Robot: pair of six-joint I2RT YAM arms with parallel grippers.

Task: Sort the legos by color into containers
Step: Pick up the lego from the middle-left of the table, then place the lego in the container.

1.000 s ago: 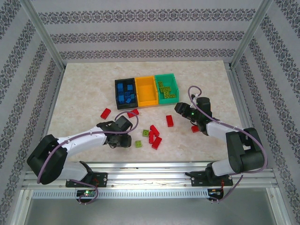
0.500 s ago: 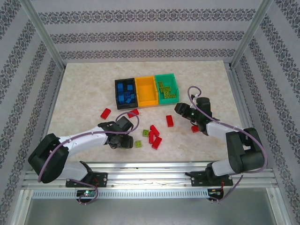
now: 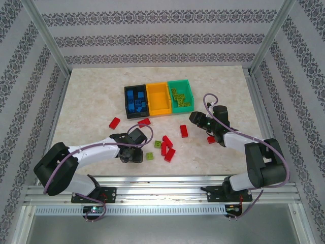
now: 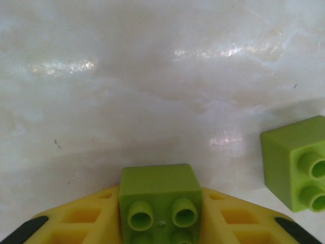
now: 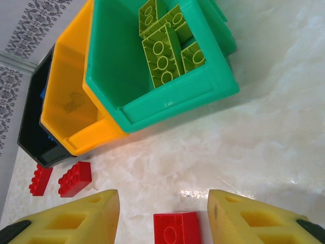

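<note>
On the worktop [image 3: 86, 101], a black bin [image 3: 126, 101], an orange bin [image 3: 158, 99] and a green bin [image 3: 180, 81] are lined up toward 12 o'clock. The left claw [image 4: 160, 218] is clamped on a lime brick [image 4: 157, 184], a second lime brick [image 4: 297, 162] lying at 3 o'clock of it; the right claw [image 5: 162, 203] is held spread, a red brick [image 5: 176, 231] seen between its fingers [image 5: 71, 218].

A pale, marble-patterned table top [image 3: 91, 101] sits inside a booth lined with white wallpaper [image 3: 152, 40], banded with dark floral stripes on the back and both side walls. Bare aluminium posts [image 3: 49, 38] slant up from the table's far corners (one on each side). A slotted metal rail [image 3: 162, 192] runs along the near edge, and soft glare [image 4: 61, 66] shines on the glossy surface.
</note>
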